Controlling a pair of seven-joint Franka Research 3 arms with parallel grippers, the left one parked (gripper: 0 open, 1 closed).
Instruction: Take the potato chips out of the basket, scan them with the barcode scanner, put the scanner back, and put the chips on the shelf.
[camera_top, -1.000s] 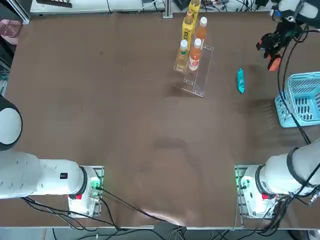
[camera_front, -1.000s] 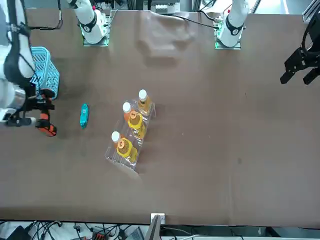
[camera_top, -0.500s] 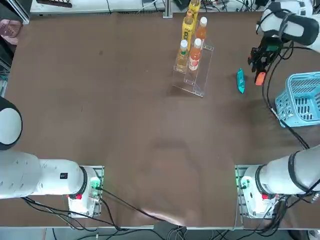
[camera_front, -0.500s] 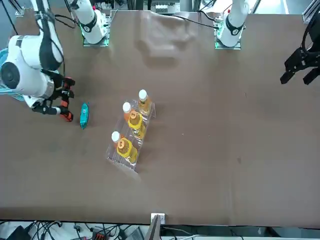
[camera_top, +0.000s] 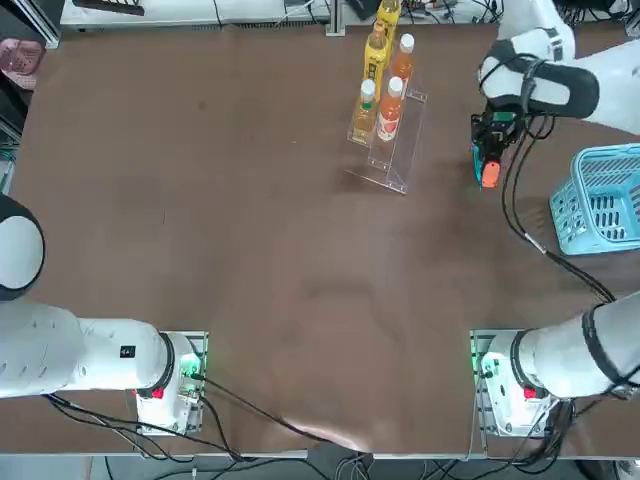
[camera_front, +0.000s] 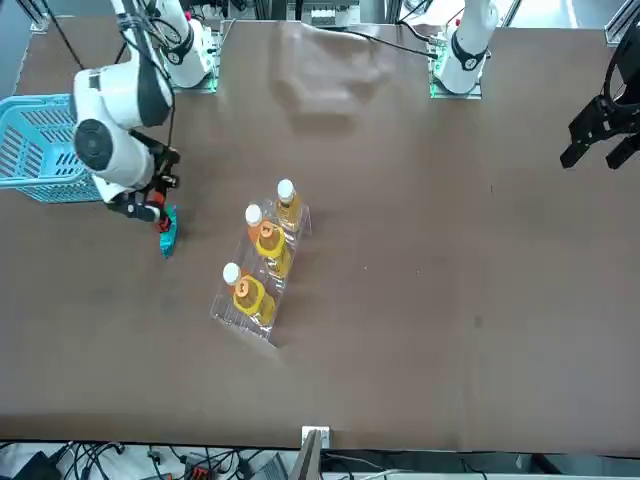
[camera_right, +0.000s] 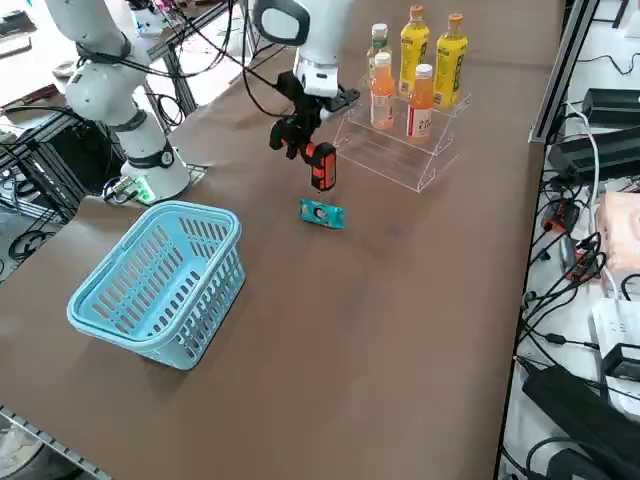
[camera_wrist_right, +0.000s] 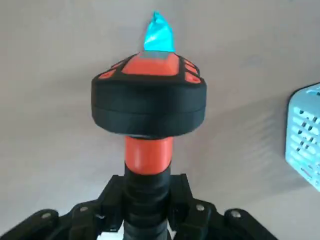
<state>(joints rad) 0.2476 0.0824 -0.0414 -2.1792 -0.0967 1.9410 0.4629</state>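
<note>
Wrist view: right gripper (camera_wrist_right: 148, 210) fingers clench the scanner (camera_wrist_right: 149, 100) handle, hovering directly over the chips (camera_wrist_right: 158, 35) lying on the table beside the shelf (camera_top: 398, 140).

Overhead, front, side — all share table (camera_top: 250, 250).

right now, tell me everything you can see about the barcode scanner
The barcode scanner is a small black handheld device with a red-orange handle and red-orange patches on its broad rounded head. The right gripper is shut on its handle and holds it in the air, head pointing down at the table. It hangs just above the teal potato chips, which lie flat on the brown table, between the basket and the shelf. Nothing else touches it.
</note>
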